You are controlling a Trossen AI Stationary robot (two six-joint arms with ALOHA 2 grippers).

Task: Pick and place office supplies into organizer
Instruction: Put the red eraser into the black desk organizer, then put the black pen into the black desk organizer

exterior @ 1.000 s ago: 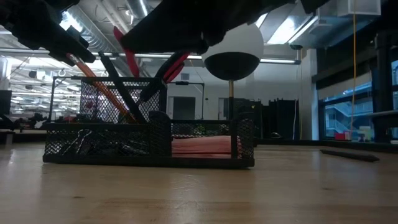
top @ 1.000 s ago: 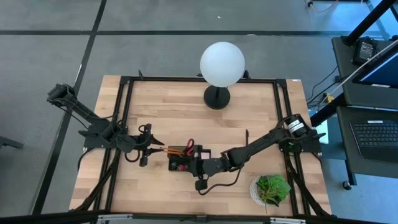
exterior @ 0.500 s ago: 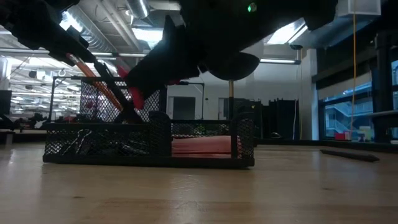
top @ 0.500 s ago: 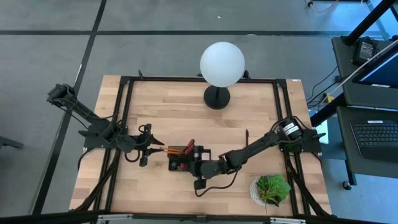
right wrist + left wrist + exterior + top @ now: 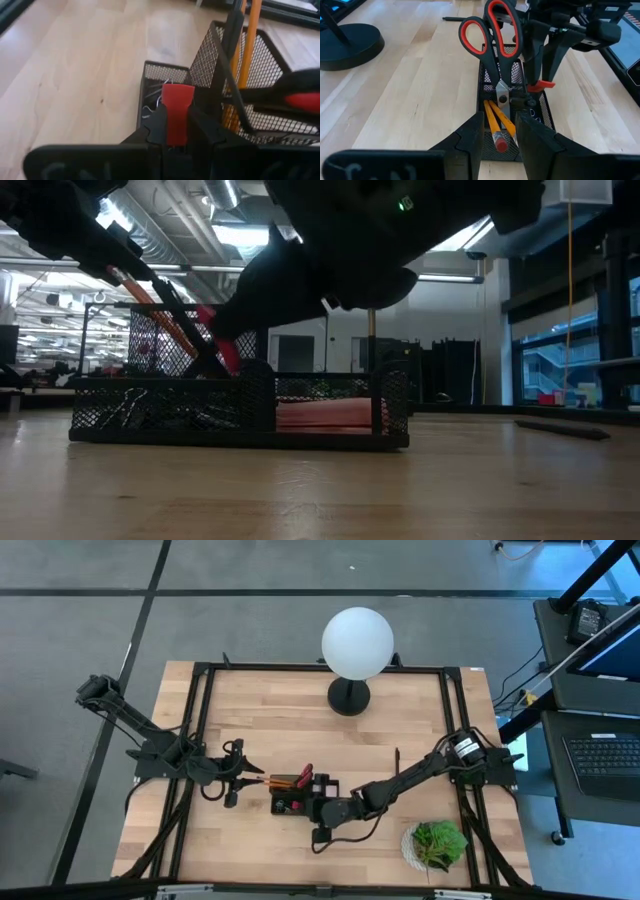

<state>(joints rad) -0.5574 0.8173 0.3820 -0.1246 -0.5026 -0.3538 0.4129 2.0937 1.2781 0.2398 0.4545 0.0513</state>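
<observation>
The black mesh organizer stands mid-table. Red-handled scissors stand handles up in its tall cup, and two orange pencils lean out of the cup toward the left. My left gripper is level with their eraser ends, one finger on each side, slightly open. My right gripper is shut on a small red eraser over the low compartment that holds clips. A pink pad lies in another compartment. My left gripper: its fingers flank the pencils' eraser ends; I cannot tell whether they touch. My right gripper pinches the red eraser by its two broad faces between its fingers, slanting down from the table's right side. The eraser's free end sticks out past the fingertips over the low compartment.
A black pen lies on the wood to the right of the organizer. The white globe lamp on its round base stands at the far edge; a green potted plant is at the near right.
My right gripper has gone down toward the organizer with the eraser and tipped further downward; in the low view it now hides the scissors' handles.
</observation>
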